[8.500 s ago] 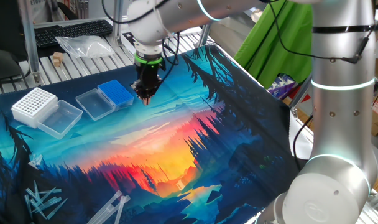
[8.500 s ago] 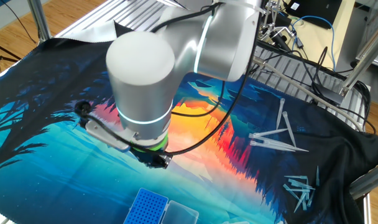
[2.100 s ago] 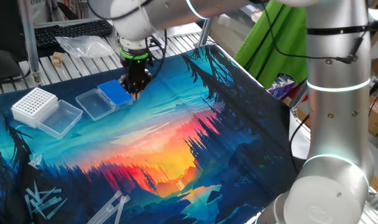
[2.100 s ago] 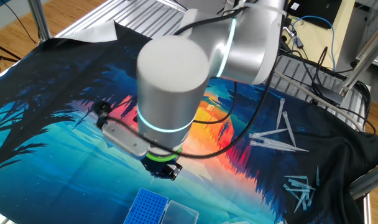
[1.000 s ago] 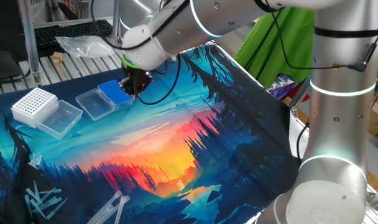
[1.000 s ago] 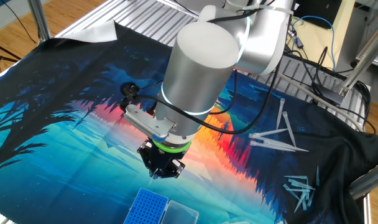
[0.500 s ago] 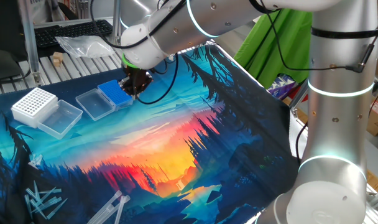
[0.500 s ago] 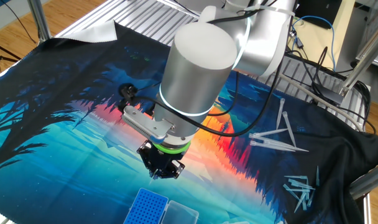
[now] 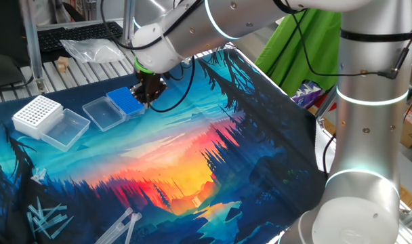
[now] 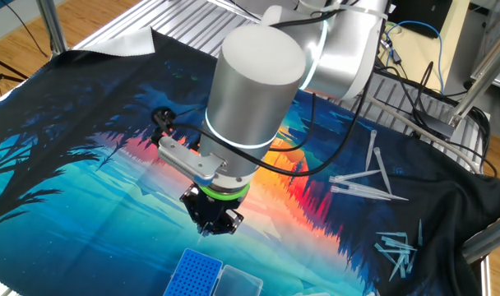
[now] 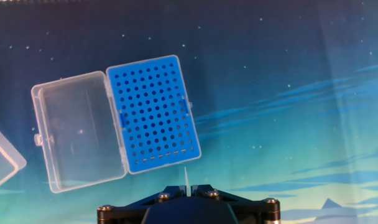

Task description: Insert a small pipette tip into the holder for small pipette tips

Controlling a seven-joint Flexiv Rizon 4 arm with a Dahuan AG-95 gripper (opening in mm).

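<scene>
The holder for small pipette tips (image 11: 153, 112) is a blue rack with a fine grid of holes, its clear lid (image 11: 77, 138) folded open to the left. It also shows as a blue block (image 9: 125, 102) and at the bottom edge (image 10: 194, 275). My gripper (image 11: 186, 190) is shut on a small pipette tip (image 11: 186, 177), a thin pale sliver pointing out from between the jaws. The tip's end hangs just off the rack's near right corner, above the mat. In the fixed views the gripper (image 9: 148, 95) (image 10: 210, 227) hovers close beside the rack, tilted.
A larger white rack (image 9: 36, 112) with its clear lid (image 9: 66, 129) stands left of the blue one. Loose pipette tips lie on the printed mat (image 9: 47, 218) (image 10: 367, 182) (image 10: 398, 247). The arm's big joint (image 10: 250, 90) looms over the mat's middle.
Over the last second the gripper has barely shifted, staying beside the blue rack with the tip still held. Earlier it came over from farther right and tilted.
</scene>
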